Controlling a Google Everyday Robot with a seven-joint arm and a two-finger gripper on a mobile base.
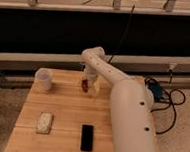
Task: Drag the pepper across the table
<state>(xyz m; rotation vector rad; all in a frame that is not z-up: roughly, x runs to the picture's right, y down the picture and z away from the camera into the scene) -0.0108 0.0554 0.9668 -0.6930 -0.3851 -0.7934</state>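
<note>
The table (65,113), a light wooden plank top, fills the lower left and middle of the camera view, with dark wall panels and metal rails behind it. The robot's 1 white arm (128,111) rises along the table's right side and bends over the far edge, its wrist turned down toward the boards. A translucent cup (44,79) stands upright near the far left corner. A black rectangular slab (87,137) lies flat near the front edge, roughly mid-width, and a small whitish block (44,123) lies well to its left. Dark cables (171,105) trail over the floor to the right. The gripper (90,85) hangs low over the far middle of the table; whether it is spread or clamped cannot be told. The pepper (84,84), small and dark red, sits right at the gripper's left side, well apart from the cup.
</note>
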